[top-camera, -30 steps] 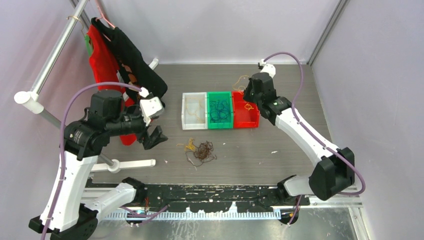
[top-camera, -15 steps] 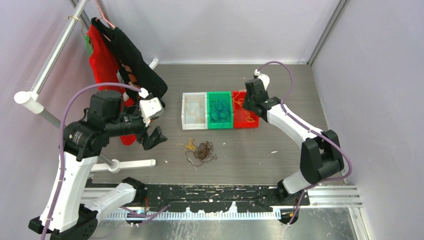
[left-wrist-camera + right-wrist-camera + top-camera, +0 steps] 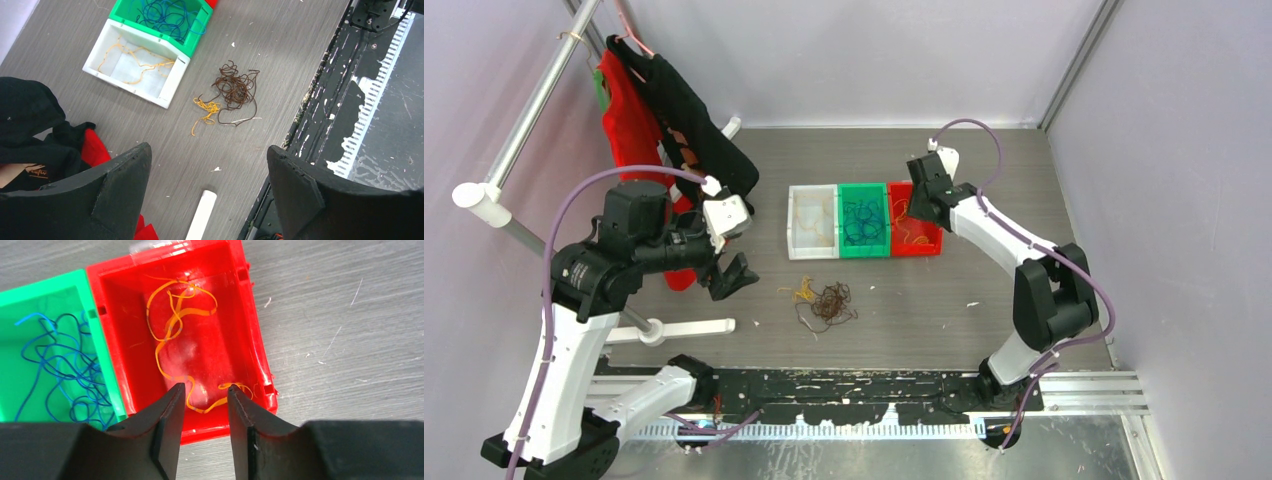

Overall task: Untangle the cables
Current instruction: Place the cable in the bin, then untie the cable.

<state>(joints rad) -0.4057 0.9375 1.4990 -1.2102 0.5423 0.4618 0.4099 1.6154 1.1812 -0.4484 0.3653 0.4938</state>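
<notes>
Directly over the orange cables (image 3: 172,322) — right gripper (image 3: 204,390) (jaws parted).

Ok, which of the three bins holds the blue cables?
The green bin, the middle one; the white bin and red bin beside it hold only yellow-orange strands.

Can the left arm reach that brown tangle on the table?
Probably yes: the left arm hangs with jaws open, and the brown tangle lies uncovered on the table nearby, only an orange strand beside it.
</notes>
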